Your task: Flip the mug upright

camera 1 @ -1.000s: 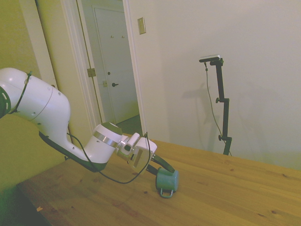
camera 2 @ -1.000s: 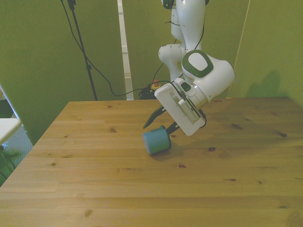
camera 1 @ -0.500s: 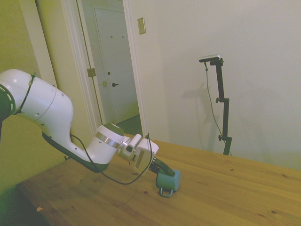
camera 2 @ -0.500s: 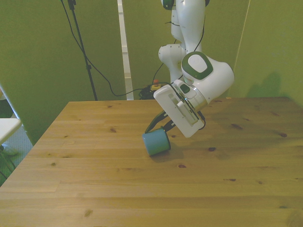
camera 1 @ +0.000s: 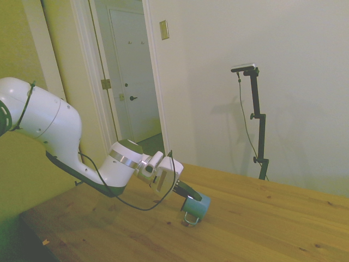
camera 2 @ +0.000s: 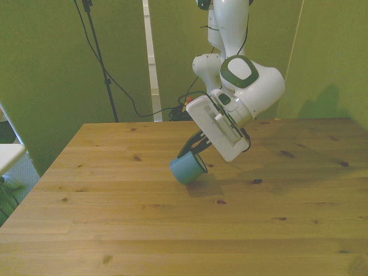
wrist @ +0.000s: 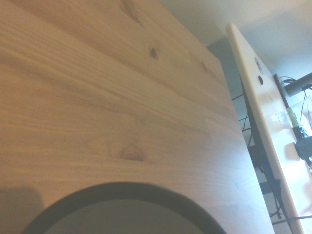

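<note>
One tilted mug (camera 2: 187,169) sits clamped at the tool (camera 2: 194,153) fingertips above the table (camera 2: 172,230)

One mug (camera 2: 187,169) is counted, held tilted between the fingers (camera 2: 185,150) of the gripper (camera 1: 192,196). One gripper with two dark fingers is seen on one white arm (camera 1: 49,123). One wooden table (camera 2: 184,230) lies beneath the fingers. One door (camera 1: 131,76) and one wall plate (camera 1: 164,29) are seen well behind the fingers.
</note>
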